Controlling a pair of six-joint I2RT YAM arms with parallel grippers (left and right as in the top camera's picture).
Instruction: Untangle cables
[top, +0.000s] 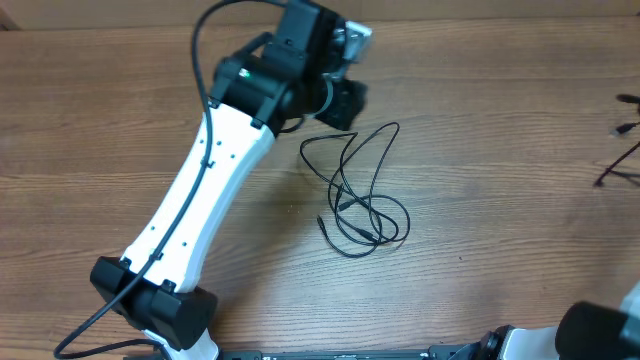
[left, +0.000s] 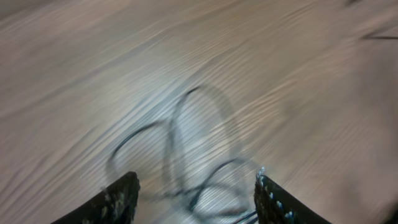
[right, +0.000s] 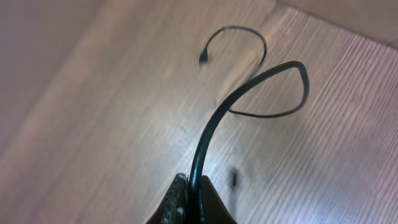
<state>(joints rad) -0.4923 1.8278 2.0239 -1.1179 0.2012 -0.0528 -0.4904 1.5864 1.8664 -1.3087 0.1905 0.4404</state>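
On the wooden counter (top: 500, 230), seen from overhead, a looped cable (top: 342, 200) lies near the middle in loose overlapping coils, thin and black, with one small plug end toward the front. The left arm (top: 210, 190) reaches diagonally to the far side, its wrist just beyond the coils and hiding the left jaws. More thin cords (top: 622, 140) show at the right edge.

In the blurred left wrist view, the left jaws stand wide apart and released. Their fingers (left: 119, 202) frame the looped cable (left: 171, 149) on the counter below.

In the right wrist view, the right jaws are clenched on a held cable (right: 227, 102). It rises from them, curls into a loop and ends in a small plug (right: 203, 60).
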